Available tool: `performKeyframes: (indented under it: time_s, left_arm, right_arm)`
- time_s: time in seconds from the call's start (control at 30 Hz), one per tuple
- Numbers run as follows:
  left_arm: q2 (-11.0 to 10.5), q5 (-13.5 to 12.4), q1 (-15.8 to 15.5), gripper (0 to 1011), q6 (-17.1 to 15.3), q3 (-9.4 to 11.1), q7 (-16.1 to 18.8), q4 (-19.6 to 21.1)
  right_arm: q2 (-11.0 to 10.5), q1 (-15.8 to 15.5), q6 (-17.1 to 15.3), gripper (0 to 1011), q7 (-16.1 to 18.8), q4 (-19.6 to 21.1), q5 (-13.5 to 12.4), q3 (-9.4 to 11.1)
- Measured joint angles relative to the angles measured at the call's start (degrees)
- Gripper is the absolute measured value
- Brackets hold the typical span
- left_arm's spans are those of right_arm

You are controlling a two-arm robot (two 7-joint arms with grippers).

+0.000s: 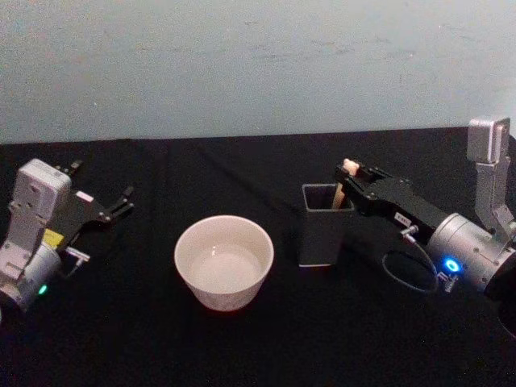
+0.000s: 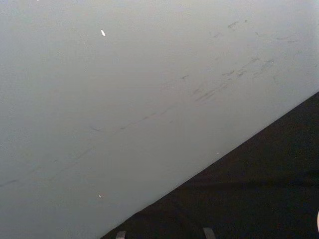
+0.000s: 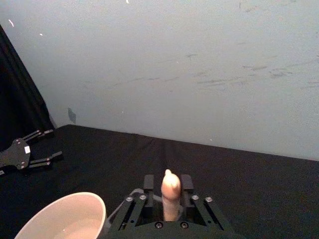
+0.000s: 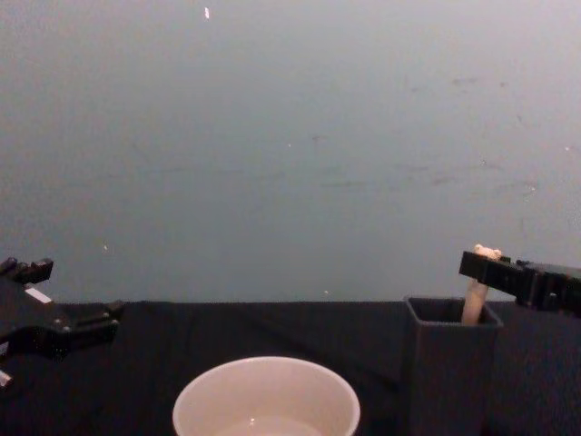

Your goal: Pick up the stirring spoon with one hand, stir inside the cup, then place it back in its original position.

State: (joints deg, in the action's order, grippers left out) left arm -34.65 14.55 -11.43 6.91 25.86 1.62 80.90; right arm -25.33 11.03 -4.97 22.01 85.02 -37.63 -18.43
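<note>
Head view, nearest first: the cup sits on the black table toward the front, cream-white, wide and round, with nothing over its mouth. Just to its right and slightly farther back stands a dark grey square-sided holder, apart from the cup. The stirring spoon stands in that holder, its cream handle rising past the rim with the small bear head at the top; its bowl is hidden inside the holder.

From the right, the right gripper reaches in level with the holder's top, and its fingers are opening around the spoon's handle just under the head. From the right wrist camera the handle stands upright between the two pads, with the cup's rim beside it.

On the far left of the table, the left gripper hangs well apart from the cup, fingers spread and holding nothing. Beyond the table's back edge rises a pale wall.
</note>
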Motion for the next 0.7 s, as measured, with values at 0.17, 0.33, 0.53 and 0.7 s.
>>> performKeyframes:
  time_s: [0.17,0.33,0.53,0.7]
  left_arm:
    - [0.0,0.0,0.0,1001,0.0,0.0,0.0,0.0]
    - [0.0,0.0,0.0,1001,0.0,0.0,0.0,0.0]
    - [0.0,0.0,0.0,1001,0.0,0.0,0.0,0.0]
    - [0.0,0.0,0.0,1001,0.0,0.0,0.0,0.0]
  right_arm:
    - [0.0,0.0,0.0,435,0.0,0.0,0.0,0.0]
    - [0.0,0.0,0.1,618,0.0,0.0,0.0,0.0]
    - [0.0,0.0,0.1,812,0.0,0.0,0.0,0.0]
    - [0.0,0.0,0.1,950,0.0,0.0,0.0,0.0]
